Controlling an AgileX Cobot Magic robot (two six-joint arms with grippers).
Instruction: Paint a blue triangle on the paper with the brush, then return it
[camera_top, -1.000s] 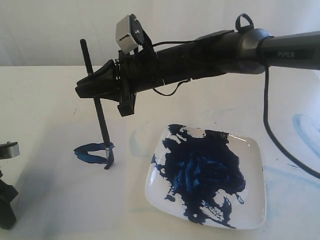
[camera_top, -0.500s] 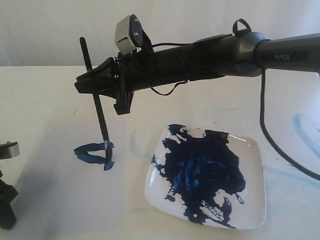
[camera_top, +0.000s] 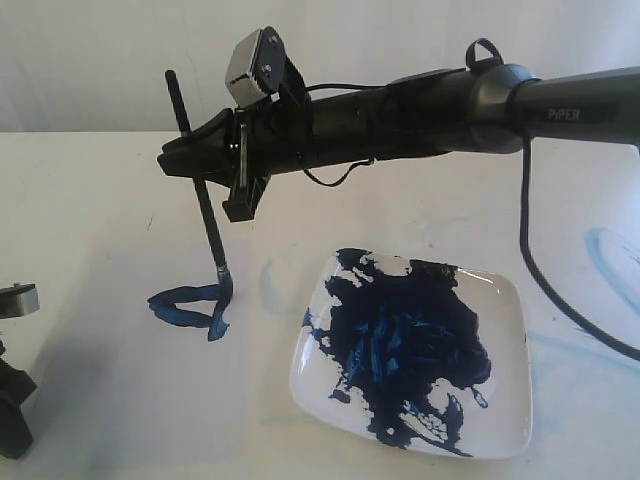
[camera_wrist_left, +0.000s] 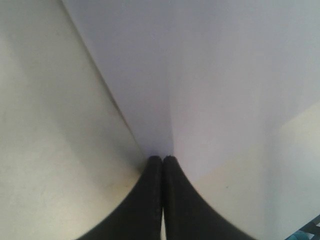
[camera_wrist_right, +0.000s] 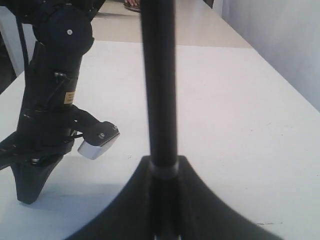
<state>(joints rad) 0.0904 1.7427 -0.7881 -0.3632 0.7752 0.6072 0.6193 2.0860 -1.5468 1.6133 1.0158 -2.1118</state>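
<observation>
The black-handled brush (camera_top: 205, 215) stands tilted, its blue bristles touching the right corner of the small dark-blue triangle (camera_top: 190, 305) on the pale paper (camera_top: 110, 240), whose edges do not stand out. My right gripper (camera_top: 185, 155) reaches across from the right and is shut on the brush's upper handle. In the right wrist view the handle (camera_wrist_right: 159, 75) rises between the fingers of that gripper (camera_wrist_right: 161, 162). My left gripper (camera_wrist_left: 162, 159) is shut with nothing in it, facing blank white surfaces.
A white square plate (camera_top: 505, 400) smeared with dark-blue paint sits right of the triangle. Faint light-blue smears (camera_top: 610, 255) mark the table at the far right. Part of the left arm (camera_top: 12, 395) stands at the lower left corner. The right arm's cable (camera_top: 540, 260) hangs beside the plate.
The brush tip has travelled from the triangle's near right point up along its right side, and the handle now leans more. The right gripper moved slightly toward the back. The left arm has not moved.
</observation>
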